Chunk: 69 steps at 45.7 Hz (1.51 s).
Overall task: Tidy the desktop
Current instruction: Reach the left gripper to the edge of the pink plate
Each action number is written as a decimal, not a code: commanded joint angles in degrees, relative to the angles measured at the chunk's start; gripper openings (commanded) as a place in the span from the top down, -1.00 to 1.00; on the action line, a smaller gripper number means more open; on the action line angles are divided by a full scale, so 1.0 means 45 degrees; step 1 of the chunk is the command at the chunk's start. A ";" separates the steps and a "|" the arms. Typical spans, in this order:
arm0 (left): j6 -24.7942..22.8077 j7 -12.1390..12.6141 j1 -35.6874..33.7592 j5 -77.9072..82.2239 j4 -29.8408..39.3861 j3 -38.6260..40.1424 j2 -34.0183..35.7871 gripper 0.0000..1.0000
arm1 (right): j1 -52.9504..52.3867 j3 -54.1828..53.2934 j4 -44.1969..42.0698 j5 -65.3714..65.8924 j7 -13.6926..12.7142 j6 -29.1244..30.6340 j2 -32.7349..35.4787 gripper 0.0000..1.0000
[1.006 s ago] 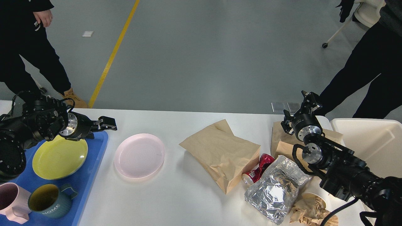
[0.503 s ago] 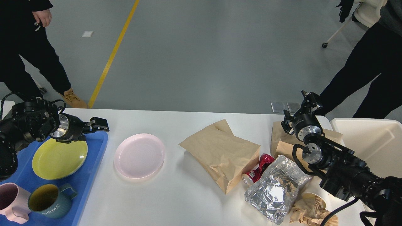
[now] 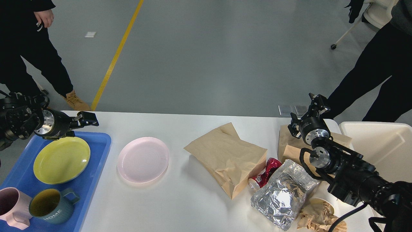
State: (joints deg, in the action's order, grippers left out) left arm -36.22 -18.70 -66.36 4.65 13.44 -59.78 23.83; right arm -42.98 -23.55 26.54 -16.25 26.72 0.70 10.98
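**Two plates, two mugs, two paper bags on one white surface**

At the far left, a blue tray (image 3: 96, 161) overhangs the frame edge; it carries one yellow-green plate (image 3: 61, 160), one pink mug (image 3: 11, 206) cut off at the corner, and one teal mug (image 3: 48, 206) lettered HOME. The left hand (image 3: 87, 118) hovers above the tray's far edge, holding nothing, its fingers widely parted. On the surface (image 3: 180, 206), which spans most of the lower frame, one pink plate (image 3: 143, 159) lies just beside the tray. Further right lies one brown paper bag (image 3: 227, 156), then one crushed red can (image 3: 265, 175) partly under a foil packet (image 3: 283, 193). A second bag (image 3: 289, 141) is mostly hidden by the right arm. The right hand (image 3: 317, 101) is seen from behind, its fingers spread apart. Crumpled paper (image 3: 317, 214) and a cream bin (image 3: 379, 148) are cropped.
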 commanded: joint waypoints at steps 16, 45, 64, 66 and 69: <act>-0.0778 0.0015 0.0274 0.0040 0.0002 0.2052 -0.0101 -0.93 | 0.0000 0.0000 0.0001 -0.0001 0.0000 0.0000 0.0000 -1.00; -0.1600 0.0093 0.0274 0.0196 -0.0428 0.2190 -0.0121 -0.93 | 0.0000 0.0000 0.0001 0.0018 0.0000 0.0000 0.0000 -1.00; -0.1111 0.0093 0.0821 0.0196 -0.0447 0.2229 -0.0492 -0.93 | 0.0000 0.0000 0.0001 0.0018 0.0000 0.0000 0.0000 -1.00; -0.1092 0.0093 0.0840 0.0196 -0.0447 0.2209 -0.0492 -0.93 | 0.0000 0.0000 0.0001 -0.0001 0.0000 0.0000 0.0000 -1.00; -0.1072 0.0093 0.0841 0.0196 -0.0428 0.2209 -0.0473 -0.93 | 0.0000 0.0000 0.0001 0.0018 0.0000 0.0000 -0.0019 -1.00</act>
State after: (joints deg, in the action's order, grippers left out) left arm -41.21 -18.28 -62.75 5.54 11.49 -49.75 21.68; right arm -42.98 -23.55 26.54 -16.21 26.72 0.70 10.99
